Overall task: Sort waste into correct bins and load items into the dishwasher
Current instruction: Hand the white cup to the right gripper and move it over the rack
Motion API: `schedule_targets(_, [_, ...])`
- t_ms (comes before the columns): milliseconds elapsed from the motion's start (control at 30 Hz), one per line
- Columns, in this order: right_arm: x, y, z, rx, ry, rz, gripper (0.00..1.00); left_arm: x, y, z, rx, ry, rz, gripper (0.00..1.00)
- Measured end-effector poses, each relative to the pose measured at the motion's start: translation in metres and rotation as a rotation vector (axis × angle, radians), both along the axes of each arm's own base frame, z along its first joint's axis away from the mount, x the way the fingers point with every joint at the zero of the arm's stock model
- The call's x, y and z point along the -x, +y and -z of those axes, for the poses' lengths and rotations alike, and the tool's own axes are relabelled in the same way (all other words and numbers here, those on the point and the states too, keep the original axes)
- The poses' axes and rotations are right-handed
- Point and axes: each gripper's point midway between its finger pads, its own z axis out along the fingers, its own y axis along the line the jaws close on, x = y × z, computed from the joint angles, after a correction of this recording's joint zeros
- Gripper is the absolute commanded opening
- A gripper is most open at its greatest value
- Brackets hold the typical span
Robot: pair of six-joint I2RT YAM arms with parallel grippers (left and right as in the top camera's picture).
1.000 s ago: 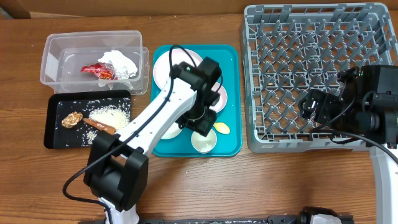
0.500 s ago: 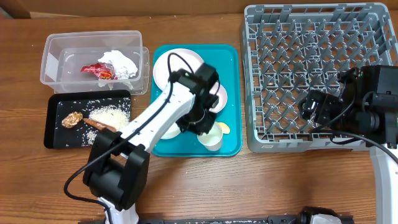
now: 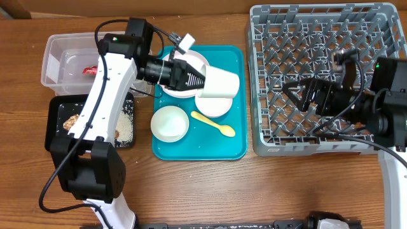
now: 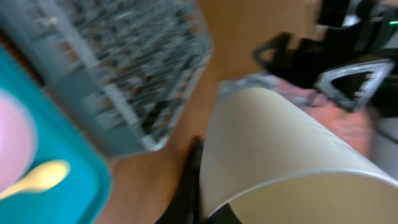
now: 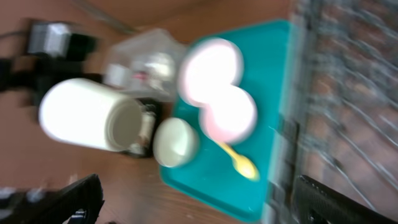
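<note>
Now holds the small white cup (image 3: pixel 222 83) in the left end effector (image 3: pixel 198 79), clamped on it and carrying it tipped onto its side in the air above the far half of the teal tray (image 3: pixel 200 151), mid-table. From the left wrist view, shows a dark finger (image 4: pixel 191 186) pressed against the cup's pale wall; hard to tell through the blur whether gripping at the rim or at the base. Reaches there with the left arm stretched across the clear tub (image 3: pixel 60 48) at the far-left corner of the table, with the red-and-silver wrapper (image 3: pixel 89 69) inside, partly hidden by the arm. Just nearer the front edge than the tub, has the black tray (image 3: pixel 54 140) along the left edge, holding the brown lump (image 3: pixel 71 119) and scattered white rice (image 3: pixel 125 127). On the teal tray: the white plate (image 3: pixel 196 59) toward the far edge, partly under the cup and arm; one white bowl (image 3: pixel 213 106) just beside it toward the front; another bowl (image 3: pixel 168 123) nearer the tray's front-left corner; the pale yellow spoon (image 3: pixel 214 124) lying flat just beside both bowls. Along the right edge, has the grey dish rack (image 3: pixel 318 38). Hangs the right end effector (image 3: pixel 297 95) over the rack's front-left part, fingers (image 5: pixel 74 196) spread wide apart, nothing between them.
</note>
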Motion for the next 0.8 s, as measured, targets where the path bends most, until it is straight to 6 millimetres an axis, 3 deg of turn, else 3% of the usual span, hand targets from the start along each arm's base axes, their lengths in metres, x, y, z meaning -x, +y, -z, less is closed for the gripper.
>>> schedule_targets(100, [-0.001, 0.02, -0.026, -0.077, -0.126, -0.12, 1.0, 0.005, -0.007, -0.023, 0.141, -0.003, 0.032, 0.04])
schedule_targets(267, [0.008, 0.061, -0.052, -0.153, -0.258, -0.321, 1.0, 0.015, -0.019, -0.04, 0.24, -0.001, 0.078, 0.04])
schedule_targets(433, [0.01, 0.098, -0.051, -0.196, -0.278, -0.465, 0.96, 0.027, -0.032, -0.045, 0.269, 0.01, 0.123, 0.04])
schedule_targets(567, [0.006, 0.122, -0.042, -0.221, -0.254, -0.533, 0.78, 0.032, -0.039, -0.046, 0.275, 0.015, 0.143, 0.04])
schedule_targets(800, [0.008, 0.133, -0.038, -0.224, -0.245, -0.562, 0.61, 0.032, -0.038, -0.049, 0.29, 0.018, 0.145, 0.04])
